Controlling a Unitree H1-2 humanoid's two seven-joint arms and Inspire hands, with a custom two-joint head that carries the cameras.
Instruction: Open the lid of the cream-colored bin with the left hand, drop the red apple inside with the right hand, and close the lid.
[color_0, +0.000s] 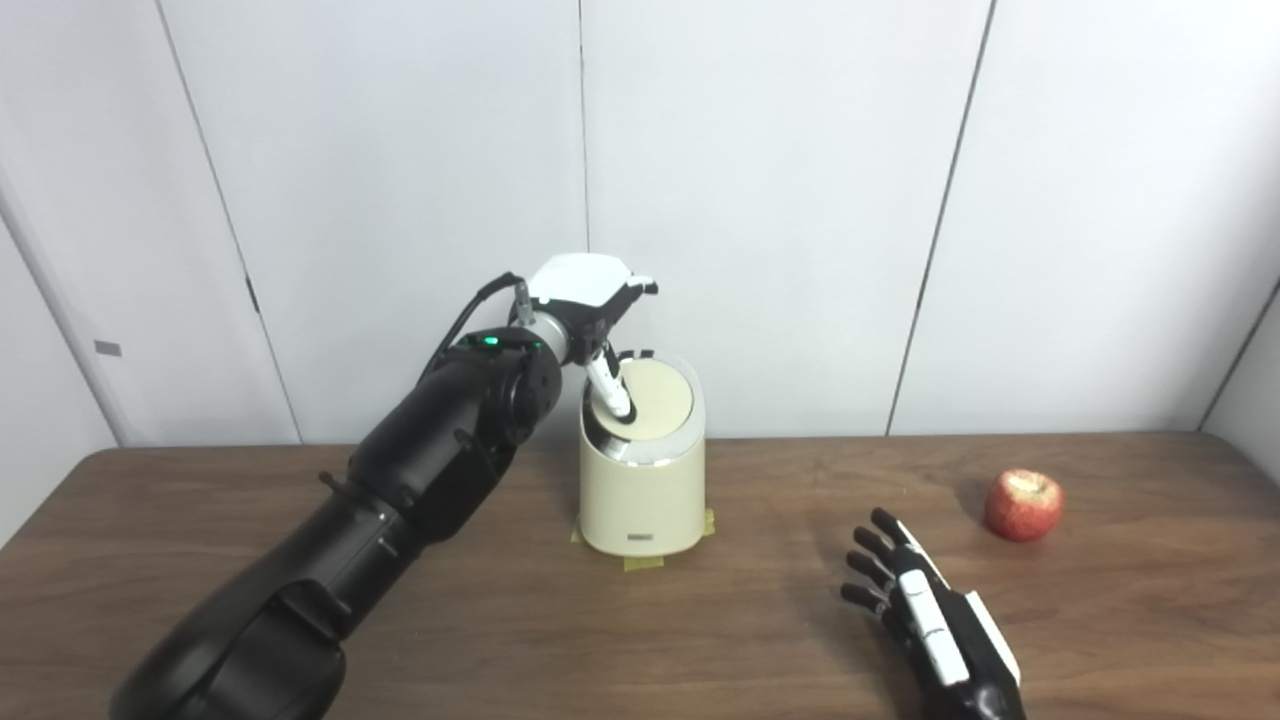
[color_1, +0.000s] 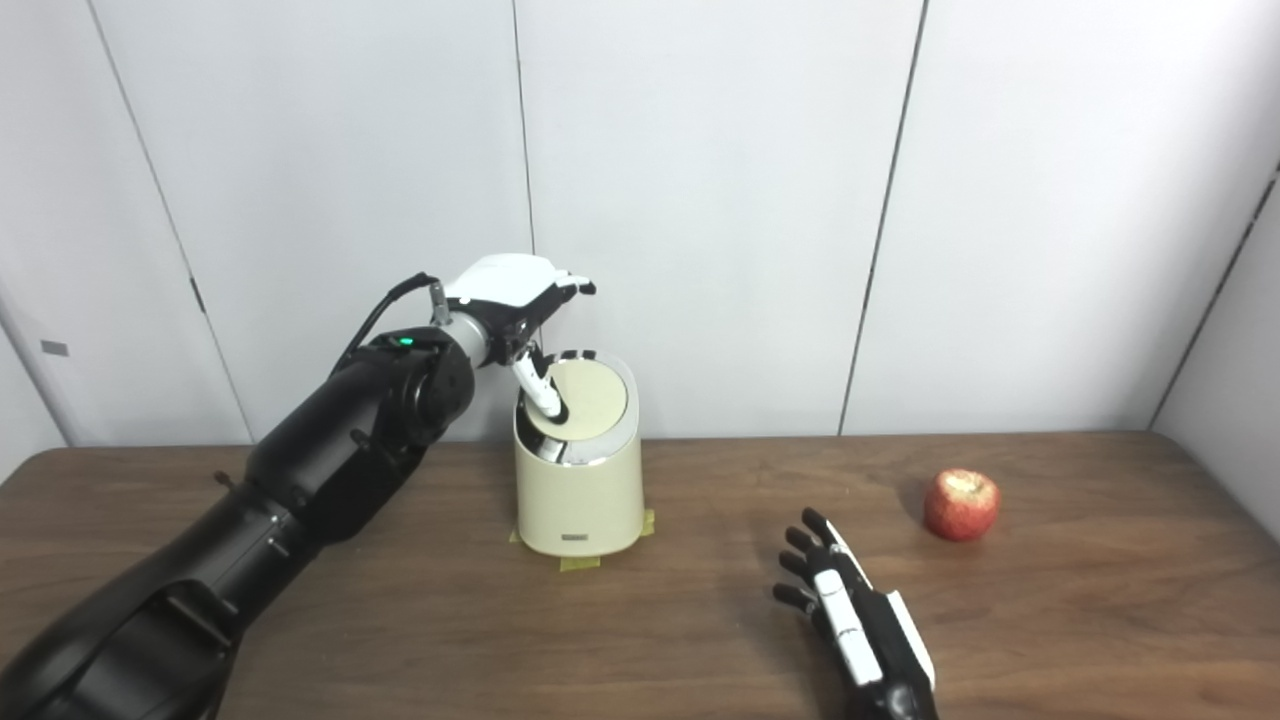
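Observation:
The cream-colored bin (color_0: 640, 495) stands at the table's middle back, taped down at its base. Its round lid (color_0: 655, 400) is shut, with dark reflections in the shiny rim at its front left. My left hand (color_0: 590, 300) hovers above the bin's top left, and one finger (color_0: 610, 390) presses down on the lid's near-left edge. The red apple (color_0: 1023, 504) sits on the table at the right, untouched. My right hand (color_0: 915, 590) rests low over the table between the bin and the apple, fingers spread and empty.
The wooden table (color_0: 300, 520) runs wall to wall under a white panelled wall. Yellow tape (color_0: 640, 562) marks the bin's base. My left arm (color_0: 400, 500) crosses the table's left half.

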